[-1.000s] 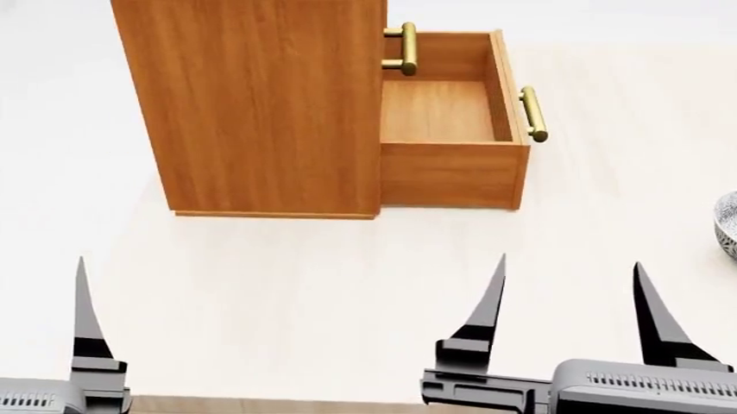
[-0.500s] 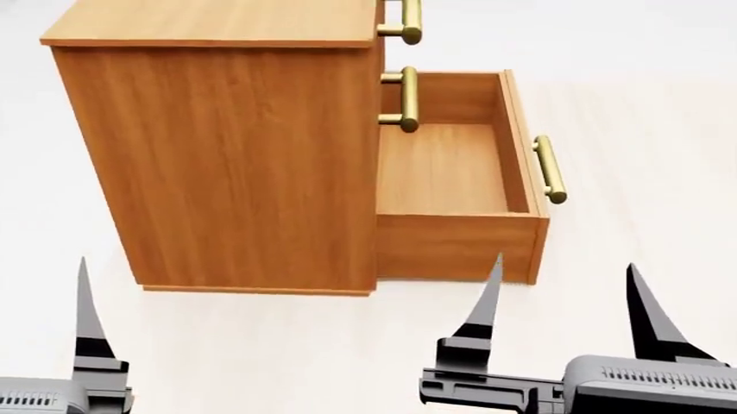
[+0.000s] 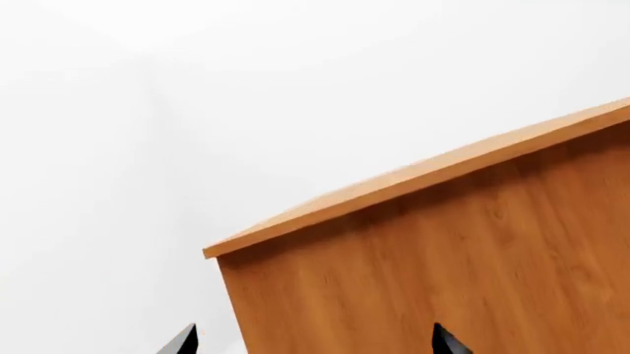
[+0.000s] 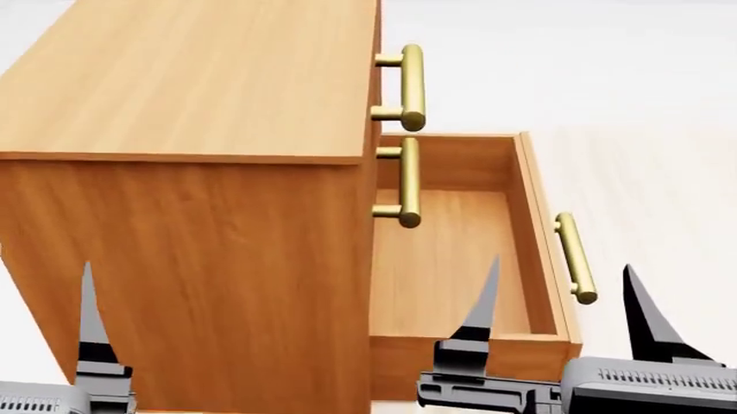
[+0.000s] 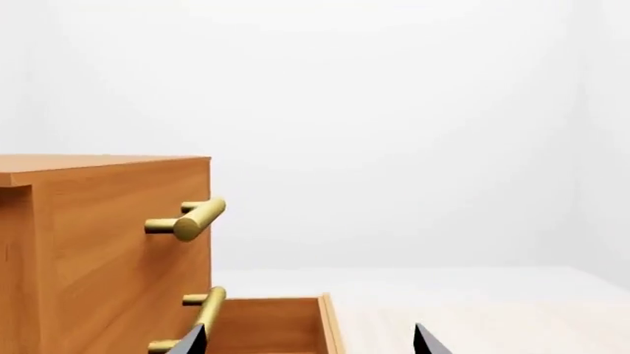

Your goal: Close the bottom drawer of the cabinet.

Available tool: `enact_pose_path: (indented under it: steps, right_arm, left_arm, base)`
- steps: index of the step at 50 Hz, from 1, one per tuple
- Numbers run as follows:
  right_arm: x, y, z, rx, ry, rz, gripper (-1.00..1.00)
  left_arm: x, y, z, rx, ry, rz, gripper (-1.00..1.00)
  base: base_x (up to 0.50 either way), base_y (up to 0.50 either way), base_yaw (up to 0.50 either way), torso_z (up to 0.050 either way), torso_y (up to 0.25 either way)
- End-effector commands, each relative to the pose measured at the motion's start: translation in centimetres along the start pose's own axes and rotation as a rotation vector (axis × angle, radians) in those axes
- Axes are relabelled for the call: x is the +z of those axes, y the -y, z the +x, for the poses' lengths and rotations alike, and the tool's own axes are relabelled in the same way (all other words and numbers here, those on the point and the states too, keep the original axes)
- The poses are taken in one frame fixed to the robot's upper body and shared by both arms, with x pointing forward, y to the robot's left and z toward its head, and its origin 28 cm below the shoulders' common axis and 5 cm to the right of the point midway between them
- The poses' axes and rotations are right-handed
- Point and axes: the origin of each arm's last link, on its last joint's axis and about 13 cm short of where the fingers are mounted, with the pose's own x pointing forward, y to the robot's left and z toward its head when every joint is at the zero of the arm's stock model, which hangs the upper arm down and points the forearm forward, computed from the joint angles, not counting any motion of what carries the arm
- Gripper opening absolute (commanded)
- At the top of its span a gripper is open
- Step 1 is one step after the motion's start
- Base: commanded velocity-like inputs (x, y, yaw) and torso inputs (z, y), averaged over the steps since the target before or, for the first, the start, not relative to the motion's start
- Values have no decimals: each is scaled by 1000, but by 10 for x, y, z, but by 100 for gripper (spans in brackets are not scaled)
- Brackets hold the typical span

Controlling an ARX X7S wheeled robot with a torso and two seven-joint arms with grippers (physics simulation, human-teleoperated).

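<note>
The orange-brown cabinet (image 4: 196, 250) fills the left of the head view, its top and plain side facing me. Its bottom drawer (image 4: 444, 267) stands pulled out to the right, empty, with a brass bar handle (image 4: 575, 257) on the front panel. My right gripper (image 4: 561, 315) is open, its fingers pointing forward, still short of the drawer's near side. In the right wrist view the right gripper (image 5: 310, 343) points along the drawer (image 5: 271, 324). My left gripper (image 3: 313, 343) is open in front of the cabinet's side (image 3: 473, 251); one left finger (image 4: 90, 319) shows in the head view.
Two upper drawers are shut, their brass handles (image 4: 412, 76) (image 4: 409, 181) jutting right above the open drawer. Pale wood-look surface (image 4: 657, 172) stretches right of the drawer. White walls stand behind.
The head view has moved in and up over the cabinet, which now looms larger with its top showing. Both grippers keep their places in the frame. The bowl at the right edge has left view.
</note>
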Motion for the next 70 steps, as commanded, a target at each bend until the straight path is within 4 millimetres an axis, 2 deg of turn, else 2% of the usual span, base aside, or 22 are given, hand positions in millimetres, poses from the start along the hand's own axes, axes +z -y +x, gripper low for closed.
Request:
enact_pose_path:
  steps: [1, 12, 19, 22, 28, 35, 37, 41, 45, 46, 50, 55, 57, 66, 70]
  right_arm:
    - [-3, 1, 0, -1, -9, 1, 100]
    - [-3, -1, 0, 1, -7, -6, 100]
    - [-3, 0, 3, -70, -10, -114, 100]
    - [3, -1, 4, -25, -5, -76, 100]
    - [14, 0, 6, -21, -8, -107, 100]
    - [39, 3, 23, -36, 23, -150, 100]
    - [51, 10, 35, -56, 41, -135, 100]
    - [63, 21, 49, -85, 61, -129, 100]
    - [69, 45, 66, -172, 45, -144, 100]
    - [68, 56, 70, -204, 33, -153, 100]
    - [58, 77, 73, -254, -5, -174, 100]
    - [43, 93, 69, -297, -38, -209, 100]
    - [30, 103, 68, -332, -69, -200, 100]
    - [-14, 118, 60, -362, -152, -192, 100]
    - [-26, 121, 58, -360, -183, -194, 100]
  left_arm:
    - [0, 3, -2, -63, -4, -3, 100]
    - [-1, 3, -2, -58, -5, -2, 100]
    - [-1, 3, -3, -59, -7, -3, 100]
    - [-1, 3, -3, -59, -7, -7, 100]
    - [0, 2, -3, -57, -8, -8, 100]
    - [-2, 3, -3, -57, -8, -7, 100]
    - [-1, 2, -4, -58, -7, -6, 100]
    - [-1, 1, -5, -57, -7, -7, 100]
    - [-2, 1, -5, -55, -8, -6, 100]
    - [-3, 1, -5, -54, -10, -8, 100]
    - [-3, 2, -5, -56, -10, -10, 100]
    - [-3, 2, -6, -58, -10, -11, 100]
    - [-4, 3, -6, -59, -12, -11, 100]
    - [-5, 2, -6, -56, -14, -9, 100]
    - [-6, 2, -6, -56, -15, -9, 100]
  base:
    - [500, 0, 0, 0, 0]
    - [500, 0, 0, 0, 1]
    - [187, 0, 0, 0, 0]
    - [0, 0, 0, 0, 0]
    - [0, 0, 0, 0, 0]
    - [0, 0, 0, 0, 0]
    - [0, 0, 0, 0, 0]
    - [0, 0, 0, 0, 0]
    - [0, 0, 0, 0, 0]
    - [0, 0, 0, 0, 0]
    - [0, 0, 0, 0, 0]
    - [0, 0, 0, 0, 0]
    - [0, 0, 0, 0, 0]
    - [0, 0, 0, 0, 0]
    - [0, 0, 0, 0, 0]
